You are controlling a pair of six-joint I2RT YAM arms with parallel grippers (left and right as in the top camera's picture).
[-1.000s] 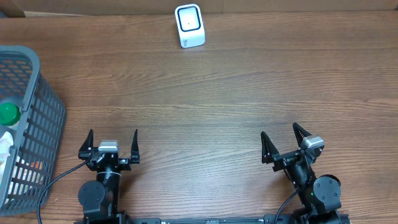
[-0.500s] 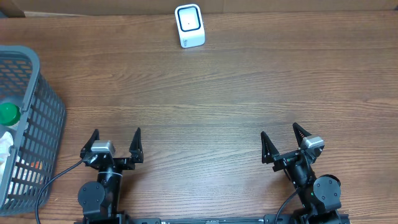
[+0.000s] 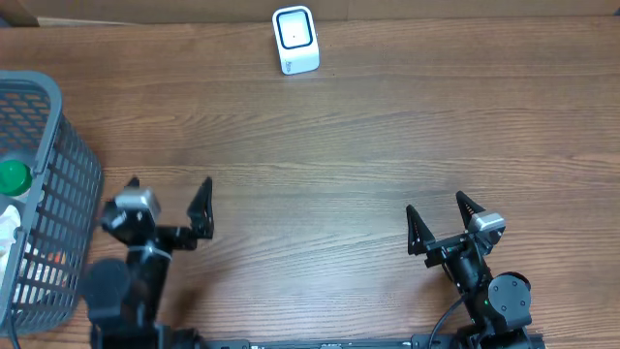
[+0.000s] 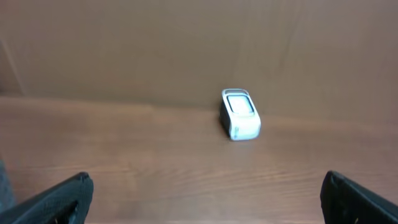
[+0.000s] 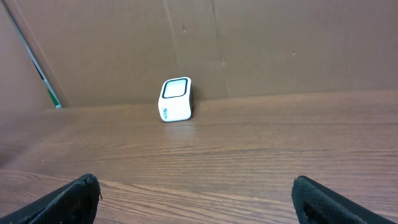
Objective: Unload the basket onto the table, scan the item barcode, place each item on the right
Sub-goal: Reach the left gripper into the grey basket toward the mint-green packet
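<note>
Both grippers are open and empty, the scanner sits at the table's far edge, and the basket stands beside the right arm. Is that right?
Not quite. The basket stands beside the left arm, as the overhead view shows. The rest holds: the left gripper and right gripper are open and empty, and the scanner sits at the far edge.

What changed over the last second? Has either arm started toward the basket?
The left tool swung left toward the grey basket and a little forward, with its jaws open and empty. Nothing was taken hold of or let go. The right tool, also open, the white scanner and the basket stayed where they were.
</note>
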